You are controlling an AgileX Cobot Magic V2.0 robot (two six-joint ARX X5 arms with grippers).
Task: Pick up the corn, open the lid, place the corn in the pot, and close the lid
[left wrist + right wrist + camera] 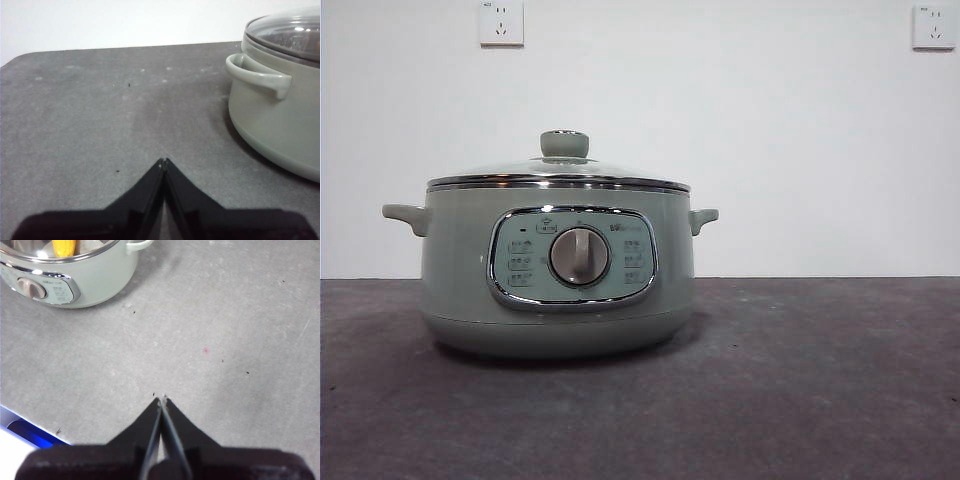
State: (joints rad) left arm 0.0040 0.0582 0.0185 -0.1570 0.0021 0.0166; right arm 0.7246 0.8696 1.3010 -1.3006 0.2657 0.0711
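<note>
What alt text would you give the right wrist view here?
The right gripper, fingers shut and empty, hangs over bare grey table. Beyond it sits the sage-green pot, with the yellow corn visible inside at its rim.

Even, soft light, glare on the lid (560, 172), faint shadow under the pot (558, 270), slightly grainy, sharp focus

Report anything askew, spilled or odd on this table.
Nothing stands out. The lid sits level on the pot, the corn shows inside it, and both tools, left and right, are shut over bare table.
</note>
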